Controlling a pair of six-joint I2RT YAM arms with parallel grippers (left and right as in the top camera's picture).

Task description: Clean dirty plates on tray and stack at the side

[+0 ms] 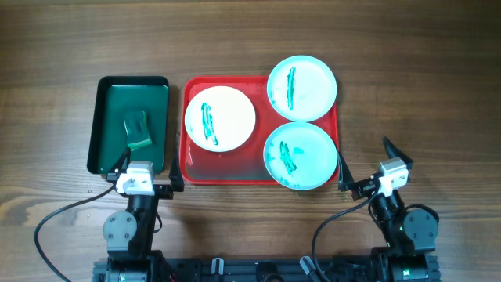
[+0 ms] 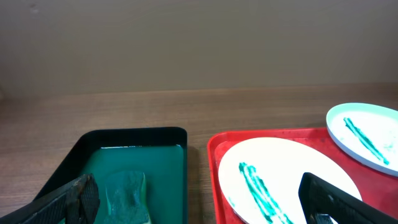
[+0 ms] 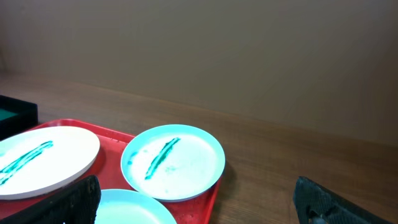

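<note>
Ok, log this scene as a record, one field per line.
red tray: on the table, centre
white plate: left in the red tray, green streaks
far plate: turquoise, far right corner, overhangs the rim, one green streak
near plate: turquoise, near right corner, green smears
green tray: left of the red tray, holds a sponge
left claw: open, empty
right claw: open, empty
side stack: none yet

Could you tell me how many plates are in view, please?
3. The white plate sits on the red tray's left, the far turquoise plate overhangs its far right corner, the near turquoise plate lies at its near right. None looks hidden.
</note>
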